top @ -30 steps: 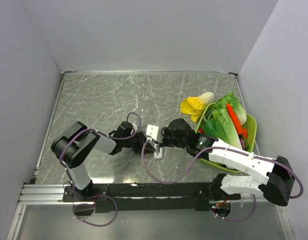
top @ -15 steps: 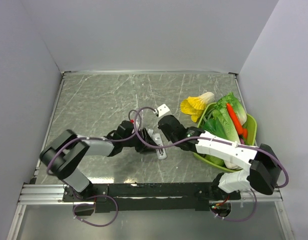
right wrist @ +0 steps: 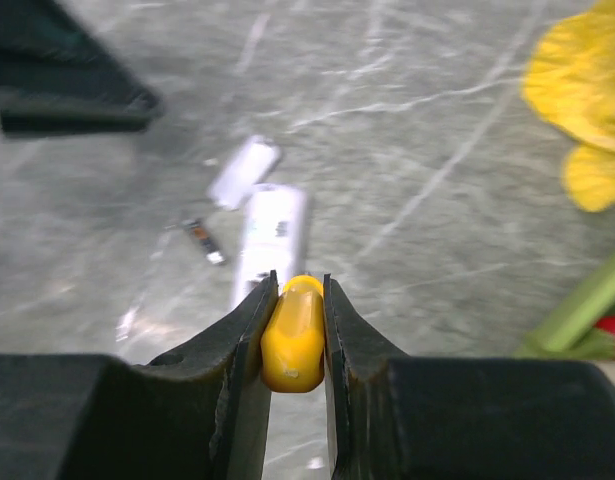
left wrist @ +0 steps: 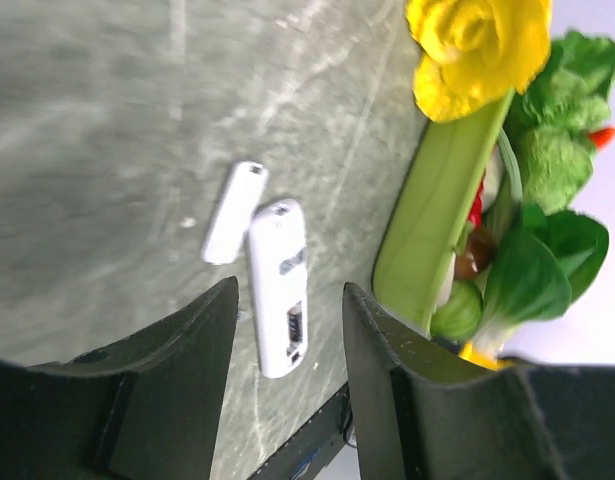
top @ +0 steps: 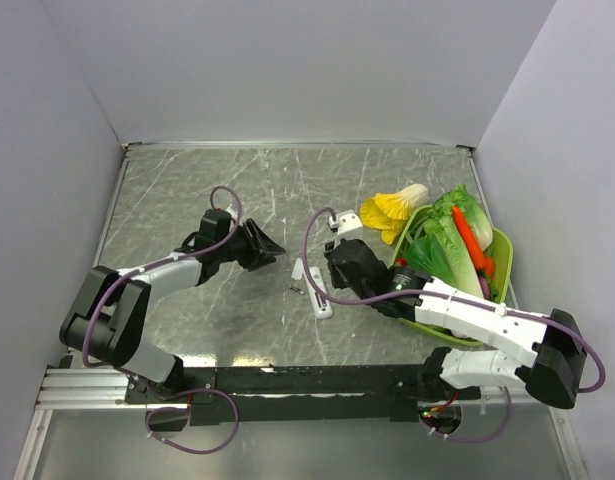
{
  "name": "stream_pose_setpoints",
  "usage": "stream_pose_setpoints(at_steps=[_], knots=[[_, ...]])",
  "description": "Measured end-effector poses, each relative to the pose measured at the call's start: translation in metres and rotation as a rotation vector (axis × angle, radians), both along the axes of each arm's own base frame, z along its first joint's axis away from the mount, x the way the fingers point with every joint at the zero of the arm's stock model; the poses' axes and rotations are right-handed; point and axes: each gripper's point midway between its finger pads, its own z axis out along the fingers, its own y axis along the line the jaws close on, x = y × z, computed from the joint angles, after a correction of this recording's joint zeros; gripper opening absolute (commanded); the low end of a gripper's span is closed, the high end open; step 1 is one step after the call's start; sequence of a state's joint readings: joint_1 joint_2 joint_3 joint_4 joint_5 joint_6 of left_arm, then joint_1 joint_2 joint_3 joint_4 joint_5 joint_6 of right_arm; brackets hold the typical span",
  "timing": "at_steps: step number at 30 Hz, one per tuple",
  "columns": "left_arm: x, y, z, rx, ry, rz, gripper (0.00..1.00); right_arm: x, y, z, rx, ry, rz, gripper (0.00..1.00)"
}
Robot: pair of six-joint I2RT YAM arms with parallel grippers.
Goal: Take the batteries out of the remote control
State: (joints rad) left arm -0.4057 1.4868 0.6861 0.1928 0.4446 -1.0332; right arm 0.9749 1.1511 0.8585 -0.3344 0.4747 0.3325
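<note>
Left hand (top: 265, 243) has pulled away from the remote (top: 318, 296). It was right on it half a second ago, and now it hangs partly open with nothing in it. That uncovers one battery (right wrist: 204, 241) lying loose on the surface (top: 187, 190), just left of the remote, with the cover (right wrist: 244, 172) close by. Right hand (right wrist: 298, 285) is clamped on the yellow tool (right wrist: 293, 335), poised over the remote's near end. So one cell looks out. Whether the second sits in the recess, I can't tell; that's likely the next pry.
</note>
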Motion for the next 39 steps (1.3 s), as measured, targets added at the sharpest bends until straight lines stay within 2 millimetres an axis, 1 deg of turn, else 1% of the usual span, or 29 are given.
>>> stream_pose_setpoints(at_steps=[3,8,11,14,16,19,23,27,33,36,39], knots=[[0.004,0.011,-0.005,0.005,0.018,0.028,0.51,-0.009,0.012,-0.003,0.054,0.038,0.033,0.00],[-0.005,0.014,-0.015,0.016,0.046,0.024,0.50,-0.020,0.026,-0.019,0.076,0.110,0.056,0.00],[-0.008,0.014,-0.018,0.014,0.058,0.015,0.50,-0.029,0.034,-0.027,0.070,0.131,0.080,0.00],[-0.010,0.013,-0.018,0.010,0.061,0.009,0.50,-0.035,0.040,-0.035,0.039,0.127,0.097,0.00],[-0.013,0.014,-0.021,0.012,0.067,0.008,0.50,-0.038,0.041,-0.043,-0.008,0.121,0.097,0.00],[-0.017,0.016,-0.027,0.017,0.081,0.008,0.51,-0.040,0.047,-0.047,-0.051,0.102,0.097,0.00],[-0.018,0.016,-0.027,0.012,0.076,0.005,0.51,-0.041,0.044,-0.055,-0.129,0.075,0.079,0.00],[-0.017,0.014,-0.027,0.003,0.072,-0.004,0.50,-0.041,0.041,-0.056,-0.196,0.045,0.065,0.00],[-0.017,0.012,-0.031,0.007,0.073,-0.014,0.49,-0.041,0.040,-0.052,-0.206,0.034,0.071,0.00],[-0.014,0.006,-0.033,0.028,0.073,-0.042,0.47,-0.040,0.036,-0.042,-0.193,0.014,0.068,0.00],[-0.003,-0.009,-0.029,0.033,0.045,-0.081,0.46,-0.036,0.032,-0.029,-0.182,-0.020,0.057,0.00]])
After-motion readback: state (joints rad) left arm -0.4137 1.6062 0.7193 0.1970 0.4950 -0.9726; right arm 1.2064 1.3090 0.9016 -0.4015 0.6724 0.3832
